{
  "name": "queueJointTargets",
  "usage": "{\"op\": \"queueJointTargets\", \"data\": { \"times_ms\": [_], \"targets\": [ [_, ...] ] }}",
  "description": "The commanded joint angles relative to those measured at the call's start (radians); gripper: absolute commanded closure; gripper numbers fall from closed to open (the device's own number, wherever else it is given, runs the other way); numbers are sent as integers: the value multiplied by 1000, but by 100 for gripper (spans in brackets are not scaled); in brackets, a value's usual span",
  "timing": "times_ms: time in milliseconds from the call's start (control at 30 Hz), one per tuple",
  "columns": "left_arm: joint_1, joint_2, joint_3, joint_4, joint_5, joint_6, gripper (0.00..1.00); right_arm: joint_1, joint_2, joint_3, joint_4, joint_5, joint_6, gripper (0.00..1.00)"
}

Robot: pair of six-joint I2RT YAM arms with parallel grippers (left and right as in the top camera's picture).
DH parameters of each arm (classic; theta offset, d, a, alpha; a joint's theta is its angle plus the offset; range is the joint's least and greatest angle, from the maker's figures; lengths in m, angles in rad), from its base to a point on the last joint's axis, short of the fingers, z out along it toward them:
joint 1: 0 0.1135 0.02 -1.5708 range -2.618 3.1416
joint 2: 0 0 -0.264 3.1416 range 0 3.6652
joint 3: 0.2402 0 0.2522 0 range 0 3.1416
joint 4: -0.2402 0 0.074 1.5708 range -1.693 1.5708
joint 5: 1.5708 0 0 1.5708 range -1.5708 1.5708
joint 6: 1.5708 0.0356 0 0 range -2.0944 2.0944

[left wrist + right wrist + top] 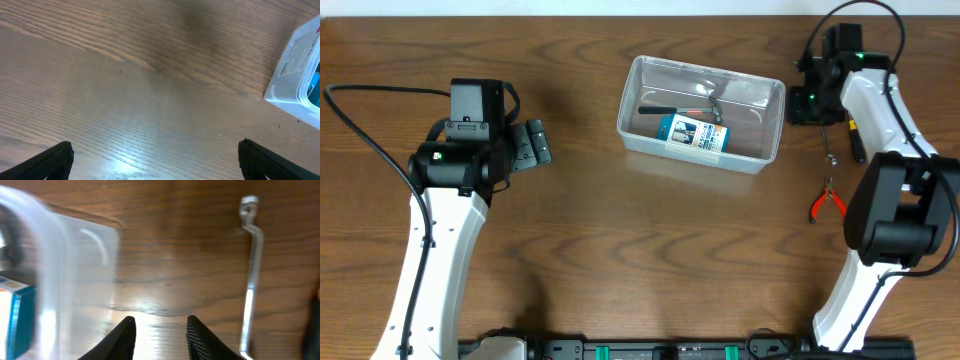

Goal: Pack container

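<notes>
Wooden tabletop (620, 250) has the container (765, 110) toward the back, near the right gripper (160, 322) (jaws slightly apart, empty), left gripper (155, 146) gaping empty; looks light, flexy, slick plastic, so I'd pinch a wall at the rim.

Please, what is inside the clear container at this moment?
The container holds a blue-and-white box and a black-handled hammer. Whatever lies under the box is covered and cannot be seen.
</notes>
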Motion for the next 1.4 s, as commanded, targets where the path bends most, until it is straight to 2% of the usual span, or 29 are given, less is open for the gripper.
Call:
{"op": "queueJointTargets", "data": {
  "times_ms": [0, 167, 267, 400, 933, 1367],
  "targets": [
    [5, 0, 12, -3, -16, -5, 2, -24, 4, 2, 2, -3, -95, 59],
    [5, 0, 12, -3, -16, -5, 2, -39, 4, 2, 10, 39, -194, 34],
    [5, 0, 12, -3, -16, -5, 2, -45, 4, 1, 14, 117, -252, 26],
    [5, 0, 12, -3, -16, -5, 2, -45, 4, 1, 14, 162, -297, 26],
    [5, 0, 12, -3, -16, -5, 2, -50, 55, -1, 65, 203, -316, 33],
    [5, 1, 12, -3, -16, -5, 2, -108, 108, -3, 76, 194, -289, 37]
  ]
}}
